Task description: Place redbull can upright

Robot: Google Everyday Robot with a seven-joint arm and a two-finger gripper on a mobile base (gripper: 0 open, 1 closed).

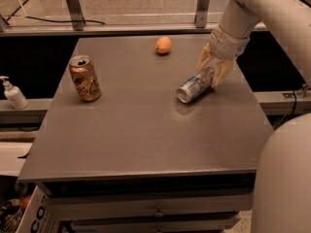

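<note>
The redbull can [193,87], slim, silver and blue, lies on its side on the right part of the grey table [141,130], its silver top pointing toward the front left. My gripper [213,70] comes down from the upper right on the white arm. Its tan fingers [224,71] stand open on either side of the can's far end, close to it or touching it. The can still rests on the table.
A wider gold-orange can [85,78] stands upright at the table's left. An orange fruit [163,45] lies near the back edge. A white pump bottle [13,94] stands on a ledge left of the table. A metal rail runs behind the table.
</note>
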